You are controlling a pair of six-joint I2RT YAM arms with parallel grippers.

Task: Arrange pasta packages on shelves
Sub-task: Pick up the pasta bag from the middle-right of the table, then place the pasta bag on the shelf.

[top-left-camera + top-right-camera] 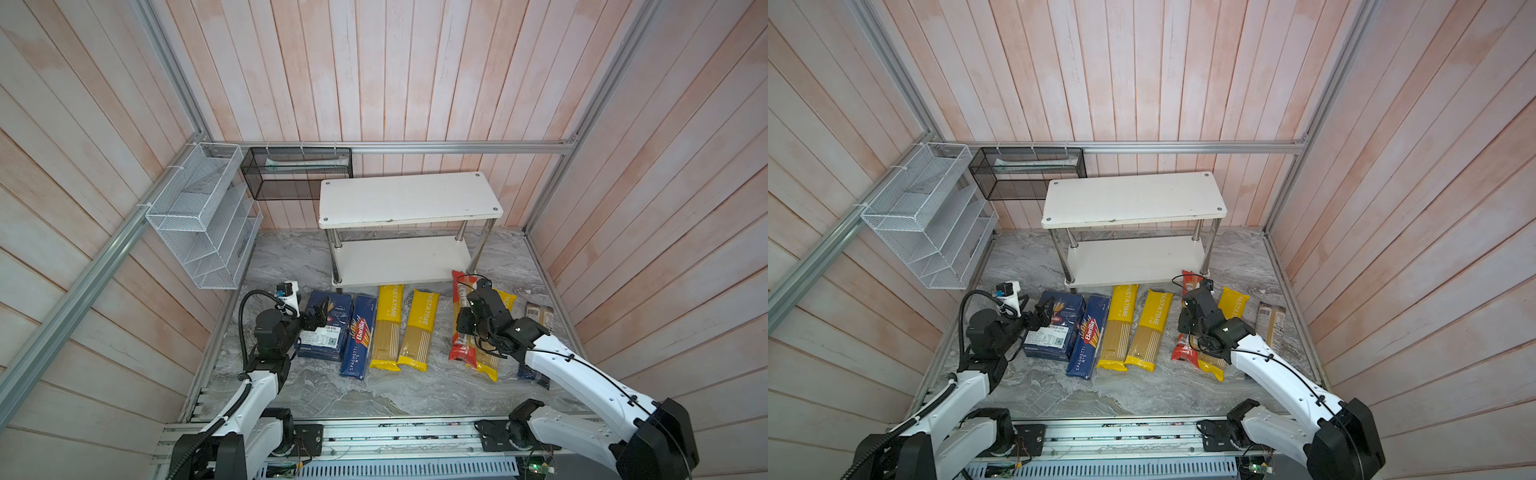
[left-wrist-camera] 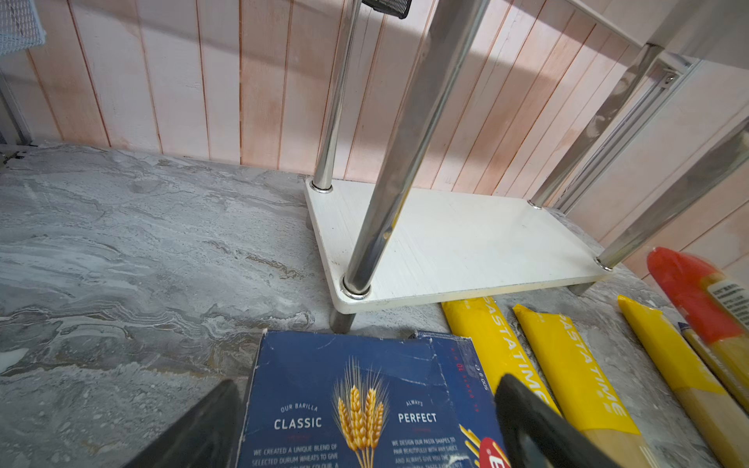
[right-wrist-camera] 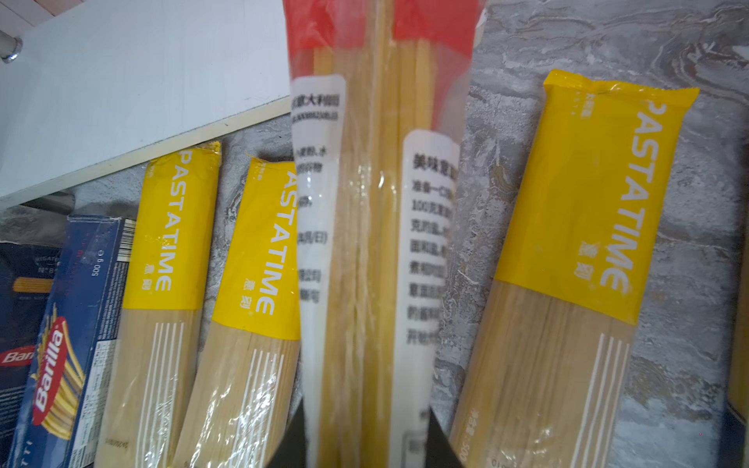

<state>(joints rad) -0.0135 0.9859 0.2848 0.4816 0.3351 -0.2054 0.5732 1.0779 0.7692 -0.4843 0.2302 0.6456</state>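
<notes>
Top views first: six of the seven packs lie on the table (image 1: 374,395) in front of the rack (image 1: 409,199); the red bag is up off it. From the left: box (image 1: 328,336), Barilla pack (image 1: 357,338), two yellow bags (image 1: 386,328) side by side, the red bag (image 1: 458,353) just beside a third yellow bag (image 1: 488,370), and the dark-ended bag (image 1: 540,316) far right. The left gripper (image 1: 319,311) is over the box, the right gripper (image 1: 1192,309) at the red bag. From up here neither set of jaws can be read.

Left wrist: the fingers (image 2: 194,429) stand wide apart, one either side of the box (image 2: 344,405). It's open, though contact I can't tell. Ahead is the rack's lower board (image 2: 466,251). The red bag (image 2: 689,291) shows blurred.

Right wrist, and here's what the top hides: the jaws are clamped tight on the red bag (image 3: 364,202), its red end up by the board's (image 3: 121,81) front edge.
</notes>
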